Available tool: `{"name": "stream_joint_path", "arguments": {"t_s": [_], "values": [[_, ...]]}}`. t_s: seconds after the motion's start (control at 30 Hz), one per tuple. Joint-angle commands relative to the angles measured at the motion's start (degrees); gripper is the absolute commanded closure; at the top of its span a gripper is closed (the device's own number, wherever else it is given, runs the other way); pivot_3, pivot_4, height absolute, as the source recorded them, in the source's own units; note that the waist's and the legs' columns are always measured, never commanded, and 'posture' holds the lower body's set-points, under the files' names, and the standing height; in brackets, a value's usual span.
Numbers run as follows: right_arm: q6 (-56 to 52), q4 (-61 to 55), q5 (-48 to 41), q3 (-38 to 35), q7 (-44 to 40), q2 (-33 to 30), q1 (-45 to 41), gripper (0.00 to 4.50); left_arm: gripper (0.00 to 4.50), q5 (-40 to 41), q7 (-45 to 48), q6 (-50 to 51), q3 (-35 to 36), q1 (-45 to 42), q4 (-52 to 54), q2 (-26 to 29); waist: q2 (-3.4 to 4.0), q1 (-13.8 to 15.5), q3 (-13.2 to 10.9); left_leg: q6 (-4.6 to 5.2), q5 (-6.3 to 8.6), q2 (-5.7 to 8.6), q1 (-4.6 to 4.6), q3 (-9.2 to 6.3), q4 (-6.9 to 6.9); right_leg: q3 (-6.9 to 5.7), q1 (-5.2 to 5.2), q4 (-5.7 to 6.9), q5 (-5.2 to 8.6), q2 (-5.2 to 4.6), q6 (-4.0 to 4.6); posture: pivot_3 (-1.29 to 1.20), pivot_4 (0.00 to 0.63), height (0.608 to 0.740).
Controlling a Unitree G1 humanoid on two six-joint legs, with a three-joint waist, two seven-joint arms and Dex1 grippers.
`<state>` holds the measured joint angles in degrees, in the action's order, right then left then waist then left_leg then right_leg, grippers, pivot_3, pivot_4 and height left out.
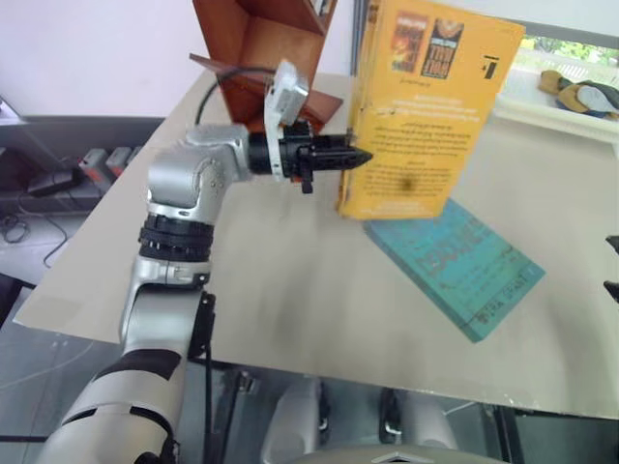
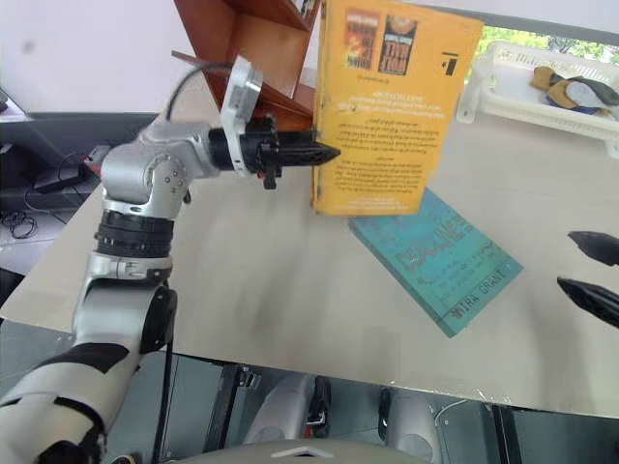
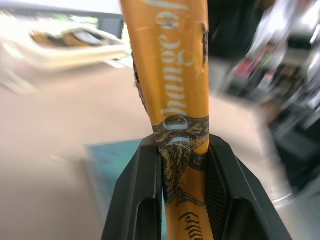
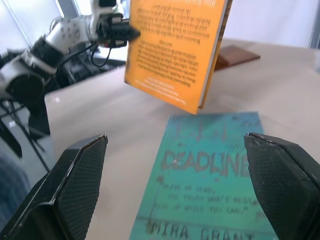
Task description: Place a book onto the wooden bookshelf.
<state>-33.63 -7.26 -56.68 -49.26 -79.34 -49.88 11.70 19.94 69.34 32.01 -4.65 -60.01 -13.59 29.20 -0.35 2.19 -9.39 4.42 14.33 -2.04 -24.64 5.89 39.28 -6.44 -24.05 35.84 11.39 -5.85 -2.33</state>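
The book (image 1: pixel 426 116), a thick orange-yellow paperback, hangs upright above the table, clear of its surface. My left gripper (image 1: pixel 353 155) is shut on its spine edge, pointing sideways from the left. In the left wrist view both fingers (image 3: pixel 145 190) clamp the orange spine (image 3: pixel 170 65). The wooden bookshelf (image 1: pixel 261 48), reddish-brown with slanted boards, stands just behind and left of the held book. My right gripper (image 2: pixel 578 263) is open at the right edge, low over the table, with nothing between its fingers (image 4: pixel 80 170).
A thinner teal book (image 1: pixel 455 261) lies flat on the beige table (image 1: pixel 290 280), below and right of the held book. A white tray (image 2: pixel 542 87) holding objects sits at the back right. The table's left edge drops to a floor with cables.
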Motion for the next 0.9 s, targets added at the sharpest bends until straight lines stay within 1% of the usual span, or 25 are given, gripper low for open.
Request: {"name": "stream_joint_path", "arguments": {"t_s": [0.03, 0.1, 0.23, 0.27, 0.33, 0.47, 0.53, 0.63, 0.9], "values": [[-2.16, 2.26, -5.17, -0.99, 0.71, 0.15, -3.76, 0.0, 3.46, -7.33, -1.39, -13.0, -2.65, -2.45, 0.82, 2.35, 0.0, -0.01, 0.0, 0.0, 0.0, 0.0, -0.01, 0.0, 0.0, 0.0, 0.0, 0.0, -0.01, 0.01, -0.01, 0.0, 0.15, 0.712], [-2.54, 3.95, -5.49, -0.15, 0.68, -0.08, -5.93, 0.0, 3.46, -12.87, -4.25, -23.25, -3.78, -4.46, -1.15, 3.65, -0.01, 0.0, -0.01, 0.0, 0.0, -0.01, -0.02, 0.0, 0.0, -0.01, -0.01, 0.0, -0.02, 0.03, -0.03, 0.0, 0.15, 0.712], [-1.28, 5.93, -2.99, 2.57, -0.16, -0.41, -7.65, 0.0, 3.46, -17.81, -11.29, -40.28, -2.37, -10.13, -7.08, 2.56, -0.04, 0.27, -0.03, 0.01, 0.0, 0.0, -0.07, -0.03, 0.03, -0.07, -0.01, -0.01, -0.03, 0.02, -0.04, 0.0, 0.15, 0.712], [-0.89, 6.43, -2.45, 3.23, -0.46, -0.53, -8.01, 0.0, 3.46, -18.35, -11.88, -44.37, -2.18, -11.5, -8.56, 2.62, -0.04, 0.24, -0.03, 0.02, 0.0, 0.01, -0.11, -0.03, 0.04, -0.09, -0.01, -0.02, -0.03, 0.02, -0.04, 0.0, 0.15, 0.712], [-0.55, 7.18, -1.88, 3.92, -1.01, -0.8, -8.56, 0.0, 3.46, -18.47, -11.52, -49.21, -2.08, -13.3, -11.01, 3.07, -0.02, 0.18, -0.02, 0.08, 0.03, 0.04, -0.1, 0.01, 0.04, -0.06, -0.01, -0.02, -0.03, -0.01, -0.06, 0.0, 0.15, 0.712], [0.12, 9.55, -0.64, 5.24, -1.91, -1.62, -10.89, 0.0, 3.46, -22.0, -9.84, -61.46, -3.21, -17.99, -18.83, 7.34, 0.01, -0.2, -0.01, 0.1, 0.04, 0.03, -0.01, 0.15, 0.03, 0.01, -0.02, 0.02, -0.03, 0.03, -0.09, 0.0, 0.15, 0.712], [0.42, 10.28, -0.04, 5.82, -2.3, -1.78, -11.72, 0.0, 3.46, -23.56, -8.0, -65.47, -4.37, -19.21, -22.37, 9.43, 0.02, -0.31, -0.01, 0.09, 0.04, -0.01, 0.01, 0.17, 0.03, 0.01, -0.02, 0.03, -0.02, 0.09, -0.09, 0.0, 0.15, 0.712], [0.57, 11.01, 0.43, 6.3, -2.81, -1.96, -12.93, 0.0, 3.46, -29.01, -8.73, -70.67, -6.64, -21.32, -27.83, 12.7, 0.01, -0.33, -0.02, 0.09, 0.04, -0.04, 0.0, 0.16, 0.04, 0.01, -0.02, 0.04, -0.01, 0.11, -0.11, 0.0, 0.15, 0.712], [-1.06, 11.78, -1.06, 5.66, -4.11, -3.1, -14.92, 0.0, 3.46, -41.16, -14.14, -76.07, -10.74, -26.9, -37.52, 19.34, -0.02, -0.15, -0.03, 0.14, 0.07, -0.02, -0.11, 0.17, 0.06, 0.02, -0.11, 0.03, 0.0, 0.07, -0.12, 0.0, 0.15, 0.712]]}}
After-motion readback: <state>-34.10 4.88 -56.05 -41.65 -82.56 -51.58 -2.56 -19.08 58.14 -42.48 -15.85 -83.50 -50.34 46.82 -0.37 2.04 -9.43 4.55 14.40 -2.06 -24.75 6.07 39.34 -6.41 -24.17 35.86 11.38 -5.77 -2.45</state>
